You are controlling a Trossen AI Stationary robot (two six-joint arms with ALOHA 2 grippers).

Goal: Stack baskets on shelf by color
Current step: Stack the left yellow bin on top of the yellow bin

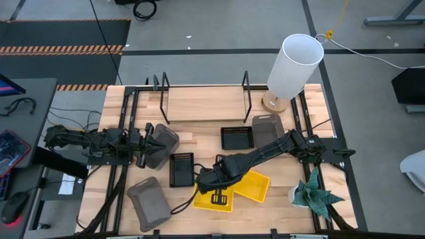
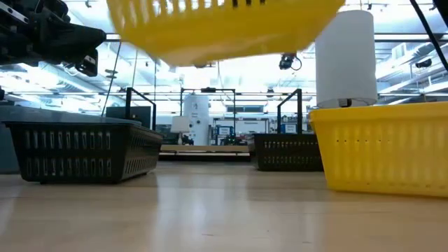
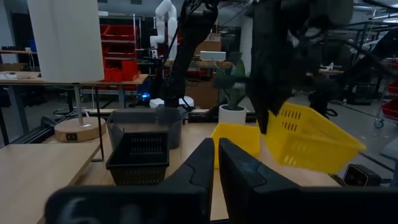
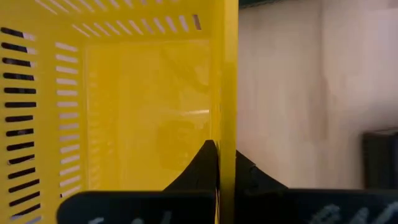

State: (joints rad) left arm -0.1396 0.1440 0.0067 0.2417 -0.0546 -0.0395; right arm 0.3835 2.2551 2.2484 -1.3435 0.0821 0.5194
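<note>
The high view looks straight down on the whole counter (image 1: 199,99) and both arms, while the low view sits at counter height, facing level across it toward the shelf (image 2: 205,148). Each wrist view looks forward past its own fingers: the right's is close against the lifted yellow basket (image 4: 124,112), which the left's sees from farther off (image 3: 314,137).

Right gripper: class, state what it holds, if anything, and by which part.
The right gripper holds a yellow basket by its side wall at the rim, one finger inside and one outside; the low view shows the basket lifted off the table.
</note>
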